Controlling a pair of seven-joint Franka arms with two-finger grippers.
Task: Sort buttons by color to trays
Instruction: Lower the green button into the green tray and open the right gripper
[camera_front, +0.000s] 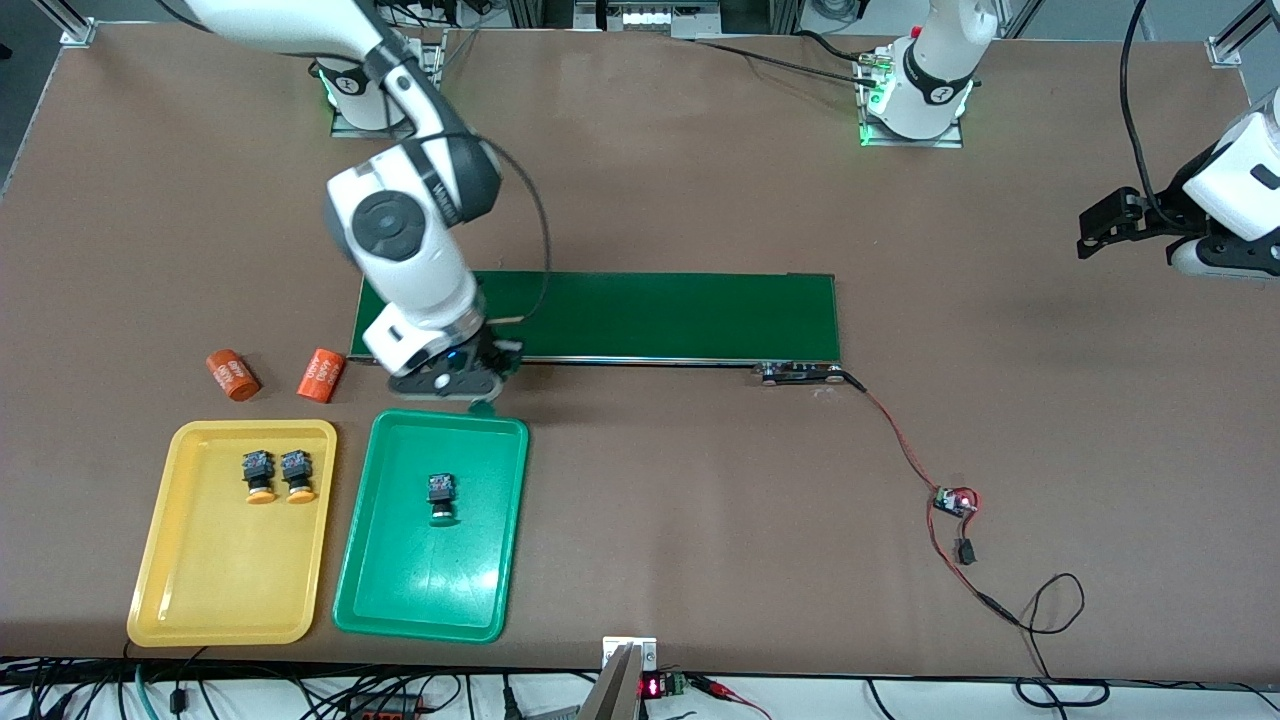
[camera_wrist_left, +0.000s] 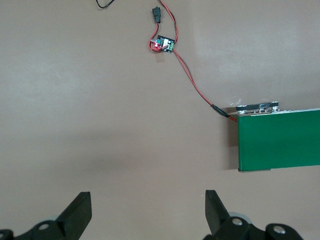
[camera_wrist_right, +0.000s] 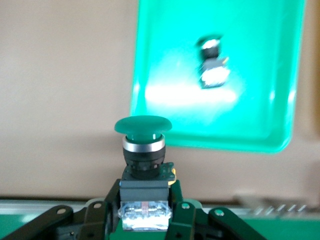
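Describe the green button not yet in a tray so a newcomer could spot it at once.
Find the long dark-green belt; at its end toward the right arm, the right gripper is shut on the green-capped button. The other green button lies in the green tray.

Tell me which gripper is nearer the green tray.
Right. The right gripper, shut on a green button, hangs at the green tray edge nearest the belt; the left gripper waits open at the table's left-arm end.
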